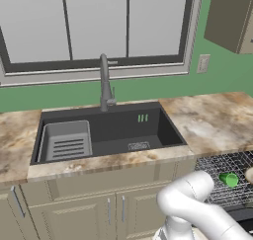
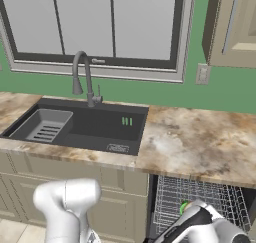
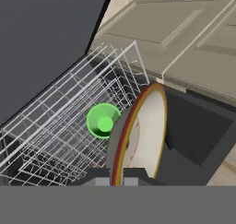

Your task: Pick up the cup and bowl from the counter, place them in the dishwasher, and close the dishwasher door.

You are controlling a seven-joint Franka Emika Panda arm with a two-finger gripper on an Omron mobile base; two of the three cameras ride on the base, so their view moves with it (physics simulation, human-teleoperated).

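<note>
- Jaws first, from the hand view: mine are pinching the bowl (image 3: 143,135) by its rim, right at the bottom of the view where the two dark fingertips (image 3: 103,174) clamp it. The bowl stands on edge, its pale inside facing right and its dark red-and-yellow rim running up and away from the jaws. Past its left edge I see the cup (image 3: 103,120), green, lying in the wire rack (image 3: 55,126), mouth or base toward me; I cannot tell which. The dishwasher door (image 3: 46,38) is the dark flat panel across the upper left, hanging open.
- Relation I care about: the rack lies ahead of and to the left of the bowl in this view, with the cup just beyond the bowl's rim. As I judge it, the bowl must go down beside the cup, not onto it.
- Left base view: the cup (image 1: 229,179) sits in the rack (image 1: 222,167) under the bench (image 1: 212,120), at the far right. A pale sliver at the frame edge, just right of the cup, may be the bowl (image 1: 250,175). The arm bends down toward it.
- Right base view: the rack (image 2: 200,197) is pulled out below the bench (image 2: 200,137); a speck of green cup (image 2: 184,206) peeps out just behind the wrist. The sink (image 2: 85,124) lies well to the left.
</note>
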